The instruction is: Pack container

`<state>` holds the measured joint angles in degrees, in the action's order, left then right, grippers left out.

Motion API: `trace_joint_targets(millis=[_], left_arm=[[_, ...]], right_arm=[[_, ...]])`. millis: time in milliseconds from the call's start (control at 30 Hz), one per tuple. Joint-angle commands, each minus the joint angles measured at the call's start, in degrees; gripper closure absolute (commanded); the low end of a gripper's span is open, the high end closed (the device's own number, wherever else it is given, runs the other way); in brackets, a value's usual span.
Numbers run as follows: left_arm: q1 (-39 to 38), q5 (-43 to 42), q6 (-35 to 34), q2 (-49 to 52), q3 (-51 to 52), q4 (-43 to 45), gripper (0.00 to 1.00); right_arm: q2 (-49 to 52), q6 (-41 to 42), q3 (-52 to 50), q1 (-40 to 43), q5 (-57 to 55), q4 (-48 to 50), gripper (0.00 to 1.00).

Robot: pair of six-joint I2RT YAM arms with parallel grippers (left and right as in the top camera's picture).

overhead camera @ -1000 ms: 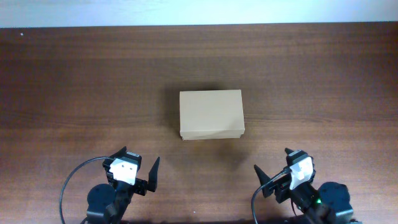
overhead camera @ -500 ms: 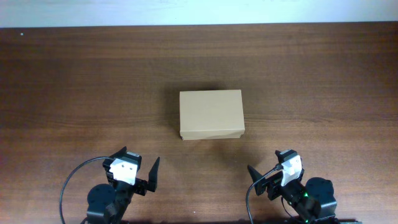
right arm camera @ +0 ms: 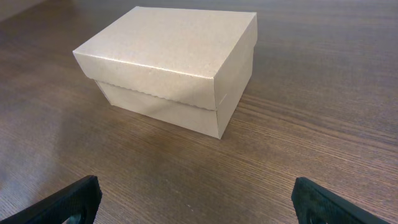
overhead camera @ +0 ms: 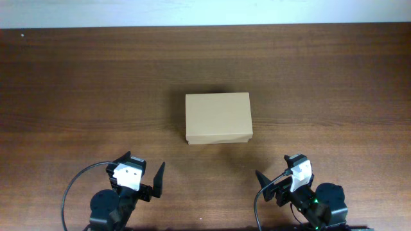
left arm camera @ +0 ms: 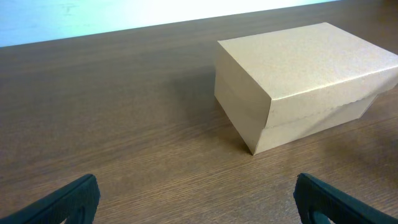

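Both grippers hang slack and empty at the near edge of the table, the left gripper (left arm camera: 196, 186) and the right gripper (right arm camera: 194, 186) each with jaws spread wide, grasping nothing, their dark fingertips (left arm camera: 68, 202) framing bare wood in the wrist views. Between and beyond them sits the container (overhead camera: 218, 117), a plain brown cardboard box, rectangular, resting flat near the middle of the table with its long sides running left to right and its lid down over the body. The lid's skirt overlaps the lower half on the near side, where a thin, slightly wavy seam shows in both wrist views. Nothing touches the box; it stands well apart from either arm, a little nearer the right arm's side than dead centre between them. It casts a soft shadow toward the far left. Around it spreads the table (overhead camera: 77, 96), dark brown wood with the grain running left to right. At the near edge, the left arm's white camera housing (overhead camera: 128, 173) sits left of the box and the right arm's (overhead camera: 297, 172) sits right of it, both aimed toward the far side. A black cable (overhead camera: 67, 192) loops out from the left arm, and a small green light (overhead camera: 315, 201) glows on the right arm. A pale strip of wall (overhead camera: 205, 11) runs along the far edge.
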<state>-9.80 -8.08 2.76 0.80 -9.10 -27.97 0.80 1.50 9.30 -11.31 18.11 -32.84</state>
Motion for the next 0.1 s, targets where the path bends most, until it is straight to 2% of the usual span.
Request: trace_joint_targets(millis=[0,67], left_arm=[[-0.3,0.4,-0.5,-0.5,0.3,0.1,0.00],[-0.3,0.4,-0.5,-0.5,0.3,0.1,0.01]], right_arm=[[-0.7,0.3,-0.4,-0.3,0.5,0.3,0.01],[-0.7,0.3,-0.4,-0.3,0.5,0.3,0.01]])
